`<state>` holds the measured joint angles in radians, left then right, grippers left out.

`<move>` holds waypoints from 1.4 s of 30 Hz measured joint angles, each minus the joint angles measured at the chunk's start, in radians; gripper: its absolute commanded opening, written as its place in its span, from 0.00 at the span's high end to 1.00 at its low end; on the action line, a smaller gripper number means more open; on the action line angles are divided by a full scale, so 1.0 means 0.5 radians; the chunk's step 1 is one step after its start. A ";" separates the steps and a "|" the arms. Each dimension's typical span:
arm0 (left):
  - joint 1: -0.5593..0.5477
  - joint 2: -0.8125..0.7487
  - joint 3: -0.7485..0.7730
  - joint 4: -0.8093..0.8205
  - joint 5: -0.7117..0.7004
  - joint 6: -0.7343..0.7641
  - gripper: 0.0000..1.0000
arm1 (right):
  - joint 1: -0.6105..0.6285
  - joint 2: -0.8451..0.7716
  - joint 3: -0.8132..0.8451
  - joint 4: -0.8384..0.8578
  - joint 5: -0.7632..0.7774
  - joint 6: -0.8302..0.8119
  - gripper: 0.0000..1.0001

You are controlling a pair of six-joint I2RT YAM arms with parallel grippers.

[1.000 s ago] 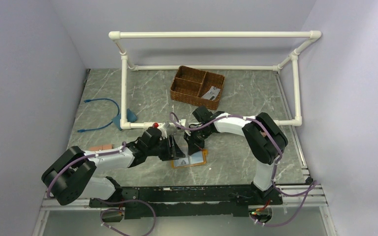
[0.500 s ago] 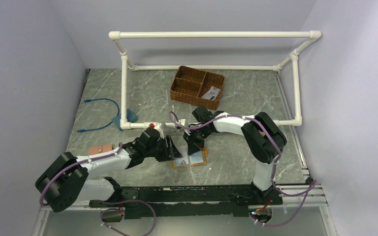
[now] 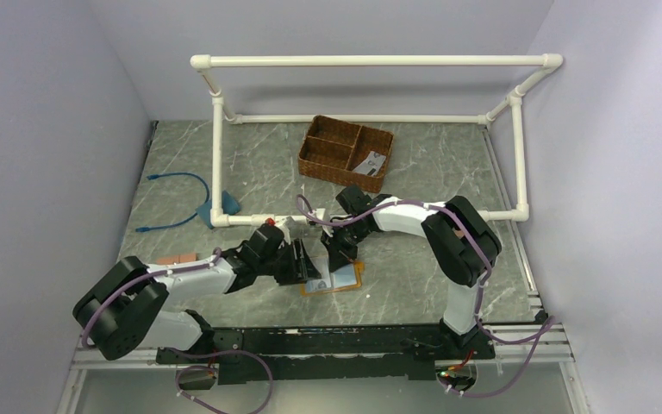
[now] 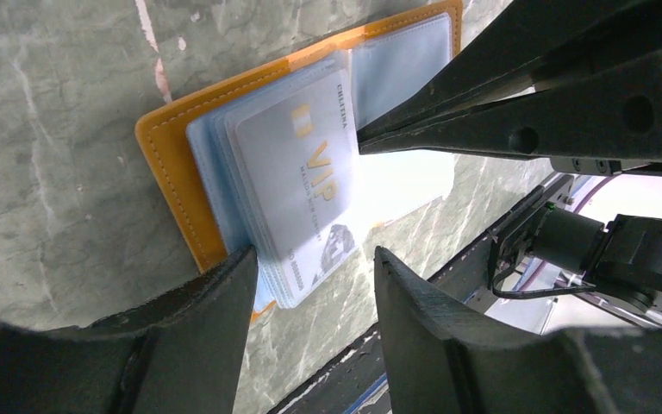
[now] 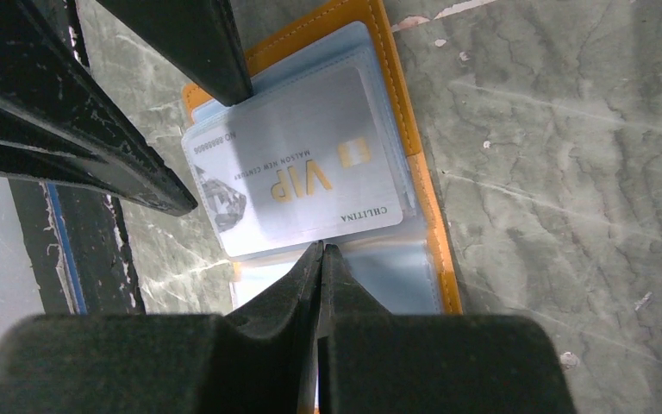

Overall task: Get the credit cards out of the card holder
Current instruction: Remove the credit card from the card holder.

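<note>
The mustard-orange card holder [image 3: 350,278] lies open on the table between both arms. In the left wrist view its orange edge [image 4: 168,164] frames blue-grey sleeves, and a pale "VIP" credit card [image 4: 302,190] sticks partway out of the stack. My left gripper [image 4: 315,259] is open, its jaws straddling the card's protruding end; one finger rests at the holder's edge. My right gripper [image 5: 321,248] is shut, its tips pressing on the clear sleeve beside the card [image 5: 297,177]. Both grippers meet over the holder in the top view, left gripper [image 3: 303,263] and right gripper [image 3: 338,259].
A brown wicker basket [image 3: 327,142] stands behind, with a pale card [image 3: 369,161] in its right compartment. A white pipe frame [image 3: 217,155] rings the back of the table. A blue cable [image 3: 181,203] and a pinkish-brown wallet [image 3: 176,259] lie at the left.
The left arm's elbow swung down to the left and came back. Both grippers stay at the card holder, the right one shut, the left one open.
</note>
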<state>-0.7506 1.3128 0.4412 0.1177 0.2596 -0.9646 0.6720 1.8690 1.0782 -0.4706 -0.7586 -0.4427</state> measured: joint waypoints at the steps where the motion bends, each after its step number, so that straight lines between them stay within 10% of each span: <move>1: 0.000 0.009 0.000 0.014 0.010 -0.005 0.45 | 0.000 0.000 0.000 0.000 -0.001 0.002 0.97; 17: 0.000 -0.058 -0.089 0.340 0.060 -0.102 0.65 | 0.000 0.005 0.008 -0.010 -0.002 0.004 0.96; 42: 0.000 -0.061 -0.069 0.082 -0.061 -0.068 0.60 | -0.028 0.005 0.033 -0.059 -0.012 0.003 0.92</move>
<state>-0.7506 1.2823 0.4068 0.1589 0.2291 -0.9985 0.6579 1.8717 1.0946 -0.4999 -0.7647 -0.4412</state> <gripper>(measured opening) 0.373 0.077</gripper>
